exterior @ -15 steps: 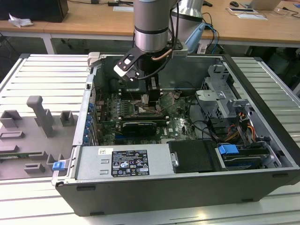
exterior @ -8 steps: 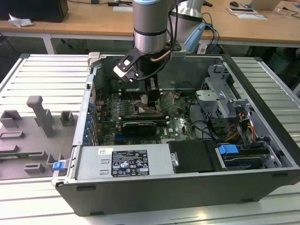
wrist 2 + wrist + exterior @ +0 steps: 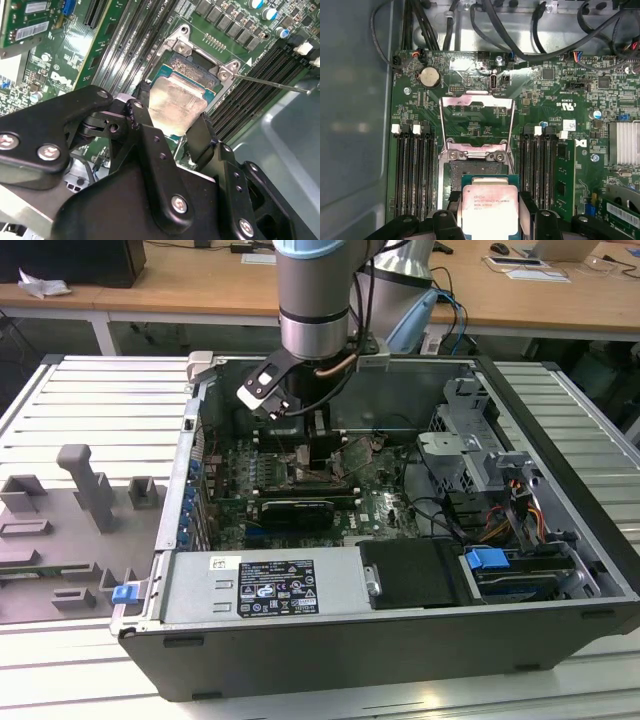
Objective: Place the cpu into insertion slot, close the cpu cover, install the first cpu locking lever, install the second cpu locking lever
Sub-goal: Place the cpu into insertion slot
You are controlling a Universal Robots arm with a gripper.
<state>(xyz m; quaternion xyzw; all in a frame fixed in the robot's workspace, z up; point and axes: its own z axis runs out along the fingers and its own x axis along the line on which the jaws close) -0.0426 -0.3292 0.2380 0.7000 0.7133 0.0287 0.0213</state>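
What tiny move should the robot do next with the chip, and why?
Probably nudge the cpu squarely over the slot: the gripper holds it, part of the slot shows bare beyond it, and the cover is flipped open.

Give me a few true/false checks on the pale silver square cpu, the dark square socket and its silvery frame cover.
1. The pale silver square cpu sits between the fingers of the black gripper. True.
2. The thin silvery metal frame cover is shut over the dark square insertion slot. False: it is swung open, clear of the slot.
3. Long black memory slots flank the slot on both sides. True.
4. The cpu lies outside the grey computer case. False: it is inside, over the green circuit board.
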